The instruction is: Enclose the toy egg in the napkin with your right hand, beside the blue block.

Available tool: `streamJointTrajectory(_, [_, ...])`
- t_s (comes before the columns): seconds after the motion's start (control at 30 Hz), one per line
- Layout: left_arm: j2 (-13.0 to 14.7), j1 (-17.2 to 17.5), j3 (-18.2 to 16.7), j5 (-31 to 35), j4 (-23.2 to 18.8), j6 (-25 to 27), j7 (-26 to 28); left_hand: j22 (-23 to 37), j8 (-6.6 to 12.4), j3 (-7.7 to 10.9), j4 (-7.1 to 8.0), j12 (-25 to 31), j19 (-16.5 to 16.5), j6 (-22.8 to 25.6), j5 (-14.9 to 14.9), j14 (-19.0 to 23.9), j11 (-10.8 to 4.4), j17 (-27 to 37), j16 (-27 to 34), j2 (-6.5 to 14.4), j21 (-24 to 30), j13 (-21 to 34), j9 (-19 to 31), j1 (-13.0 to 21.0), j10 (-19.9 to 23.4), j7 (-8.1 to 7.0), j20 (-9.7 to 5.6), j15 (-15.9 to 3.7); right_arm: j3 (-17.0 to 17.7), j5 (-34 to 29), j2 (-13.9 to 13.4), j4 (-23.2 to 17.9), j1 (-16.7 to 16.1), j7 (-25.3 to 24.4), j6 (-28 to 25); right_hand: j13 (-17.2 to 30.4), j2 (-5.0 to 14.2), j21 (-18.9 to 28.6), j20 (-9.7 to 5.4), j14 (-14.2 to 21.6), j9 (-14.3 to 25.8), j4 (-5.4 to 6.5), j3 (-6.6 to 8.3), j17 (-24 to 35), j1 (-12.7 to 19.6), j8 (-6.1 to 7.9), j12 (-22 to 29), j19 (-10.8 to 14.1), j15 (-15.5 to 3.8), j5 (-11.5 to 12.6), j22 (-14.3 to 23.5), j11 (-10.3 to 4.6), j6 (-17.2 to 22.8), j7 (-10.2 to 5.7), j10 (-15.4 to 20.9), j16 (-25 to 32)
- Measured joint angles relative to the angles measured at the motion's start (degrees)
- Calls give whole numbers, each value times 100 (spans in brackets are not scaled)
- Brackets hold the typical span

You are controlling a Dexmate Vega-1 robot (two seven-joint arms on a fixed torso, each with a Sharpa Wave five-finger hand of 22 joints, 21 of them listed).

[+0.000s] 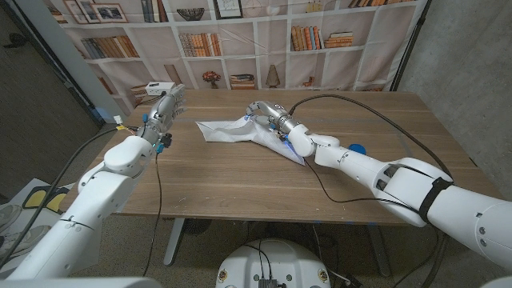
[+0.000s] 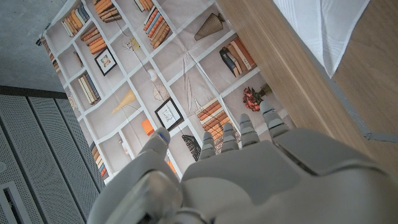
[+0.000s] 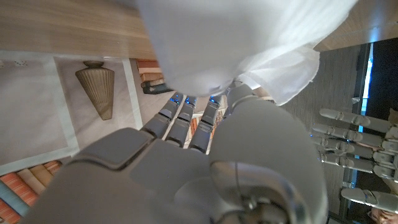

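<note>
A white napkin (image 1: 226,131) lies crumpled on the wooden table (image 1: 240,180), a little behind its middle. My right hand (image 1: 272,119) is on the napkin's right part, fingers curled into the cloth. In the right wrist view the napkin (image 3: 211,43) bulges in a rounded fold over my right hand's (image 3: 186,162) fingertips and thumb, which grip it. The toy egg is hidden. A small blue block (image 1: 357,149) peeks out behind my right forearm. My left hand (image 1: 164,112) is held up left of the napkin, fingers straight and holding nothing.
A bookshelf-printed backdrop (image 1: 240,40) hangs behind the table's far edge. A black cable (image 1: 376,112) loops over the table's right part. In the left wrist view the napkin's corner (image 2: 329,25) lies beyond my left hand (image 2: 249,168). My left hand (image 3: 360,149) also appears in the right wrist view.
</note>
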Motion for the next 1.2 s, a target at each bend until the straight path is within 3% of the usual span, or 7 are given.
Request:
streamJointTrajectory(0.03, [-5, -15, 4, 2, -6, 4, 2, 0, 0, 0, 0, 0, 0, 0, 0, 0, 0, 0, 0, -21, 0, 0, 0, -21, 0, 0, 0, 0, -5, 41, 4, 19, 5, 15, -10, -19, -3, 0, 77, 0, -46, 1, 15, 20, 42, -36, -57, -16, 0, 2, 0, 75, -80, 78, -77, -28])
streamJointTrajectory(0.1, [-14, -45, 18, 31, -11, 38, 10, 0, 0, 0, 0, 0, 0, 0, 0, 0, 0, 0, 0, -21, 0, 0, 0, -21, 0, 0, 0, 0, -167, 129, 115, 453, 165, 84, -53, -72, -12, 0, 201, -59, -166, -13, 86, 37, 49, -385, -179, -84, -6, -25, 0, 216, -618, 176, -311, -106])
streamJointTrajectory(0.27, [-38, -187, 105, 76, 23, 84, 4, 0, 0, 0, 0, 0, 0, 0, 0, 0, 0, 0, 0, -21, 0, 0, 0, -21, 0, 0, 0, 0, -484, 448, 226, 962, 397, 397, -284, -164, -150, -102, 378, -388, -409, -117, -22, 108, -27, -1105, -487, -261, 15, -165, 0, 391, -1770, -2, -943, -191])
streamJointTrajectory(0.43, [-54, -344, 202, 103, 120, 93, -45, 0, 0, 0, 0, 0, 0, 0, 0, 0, 0, 0, 0, -21, 0, 0, 0, -21, 0, 0, 0, 0, -758, 652, 252, 1236, 562, 616, -408, -221, -294, -231, 503, -707, -538, -165, -133, 127, -115, -1588, -781, -512, 25, -237, 0, 466, -2526, -78, -1504, -257])
streamJointTrajectory(0.53, [-56, -418, 245, 121, 172, 93, -77, 0, 0, 0, 0, 0, 0, 0, 0, 0, 0, 0, 0, -21, 0, 0, 0, -21, 0, 0, 0, 0, -861, 795, 246, 1318, 622, 742, -454, -245, -323, -274, 530, -811, -568, -134, -194, 134, -171, -1703, -847, -600, 12, -252, 0, 490, -2696, -73, -1640, -257])
streamJointTrajectory(0.87, [-59, -669, 398, 133, 384, 61, -196, 0, 0, 0, 0, 0, 0, 0, 0, 0, 0, 1, 0, -21, 0, 0, 0, -21, 0, 0, 0, 0, -832, 1026, -14, 1280, 631, 542, -49, -247, -299, -273, 559, -842, -595, -51, -276, 133, -381, -1790, -890, -628, 43, -294, 18, 537, -2793, -11, -1687, -257])
streamJointTrajectory(1.2, [-68, -877, 506, 127, 632, -105, -337, 30, 0, -1, 1, 0, 0, 0, 0, 0, 0, 1, 0, -21, 0, 0, 0, -21, 0, 0, 0, 0, 21, 1095, -835, 28, -14, 79, 64, -274, -304, -273, 558, -842, -595, 3, -360, 133, -522, -1813, -889, -628, 43, -317, 36, 557, -2775, 5, -1662, -230])
